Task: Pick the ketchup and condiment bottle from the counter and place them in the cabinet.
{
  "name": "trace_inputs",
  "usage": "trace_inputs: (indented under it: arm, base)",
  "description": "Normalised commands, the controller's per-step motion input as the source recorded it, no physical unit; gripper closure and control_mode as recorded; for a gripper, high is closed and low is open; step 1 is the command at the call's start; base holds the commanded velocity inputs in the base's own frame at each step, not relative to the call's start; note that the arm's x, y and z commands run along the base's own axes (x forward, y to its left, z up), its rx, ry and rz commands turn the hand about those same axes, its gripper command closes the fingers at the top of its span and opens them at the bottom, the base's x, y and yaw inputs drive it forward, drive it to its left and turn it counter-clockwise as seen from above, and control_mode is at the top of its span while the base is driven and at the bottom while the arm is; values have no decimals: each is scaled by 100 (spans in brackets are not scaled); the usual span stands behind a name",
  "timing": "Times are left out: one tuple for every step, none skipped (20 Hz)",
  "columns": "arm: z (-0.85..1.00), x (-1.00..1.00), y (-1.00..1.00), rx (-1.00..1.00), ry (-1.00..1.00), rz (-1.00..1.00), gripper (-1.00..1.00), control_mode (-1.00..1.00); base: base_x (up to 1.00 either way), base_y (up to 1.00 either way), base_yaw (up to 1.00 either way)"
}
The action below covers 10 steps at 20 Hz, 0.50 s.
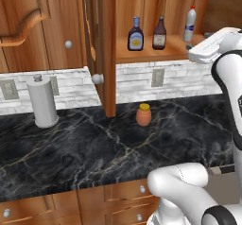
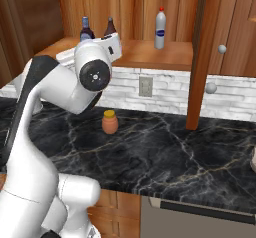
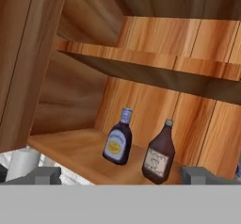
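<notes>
Upper centre, the round-bodied condiment bottle and glassy ketchup stand side by side on the wooden cabinet shelf (upright); the gripper spread, empty.

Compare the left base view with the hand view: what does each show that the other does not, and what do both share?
Left base view alone: the counter, an orange jar on it, the open cabinet door with its round knob, and a tall white bottle on the shelf.

Hand view alone: the upper shelf plank seen from below, and the hand with its fingertips apart, holding nothing.

Both: the condiment bottle and the ketchup standing upright side by side in the cabinet, plus the paper towel roll.
</notes>
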Motion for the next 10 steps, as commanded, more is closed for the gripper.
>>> trace_inputs:
  arm:
    - [-6, -75, -5, 0, -12, 1, -100, -100]
    - [15, 0, -41, 19, -14, -16, -100, -100]
    - [0, -4, 0, 3, -3, 0, -100, -100]
    - [0, 0, 0, 0, 0, 0, -100, -100]
    - [0, 0, -15, 9, 0, 3, -100, -100]
    - [-9, -40, 0, 0, 0, 13, -100, -100]
    - [-10, -63, 4, -2, 0, 13, -100, -100]
    - [-11, -78, 15, -6, 0, 12, -100, -100]
    - [-12, -88, 25, -11, 0, 11, -100, -100]
    - [-14, -93, 28, -12, 0, 11, -100, -100]
  base:
    - [0, 0, 0]
    - [0, 0, 0]
    - [0, 0, 0]
    - [0, 0, 0]
    - [0, 0, 0]
    - [0, 0, 0]
    - [0, 0, 0]
    - [0, 0, 0]
    - [0, 0, 0]
    - [0, 0, 0]
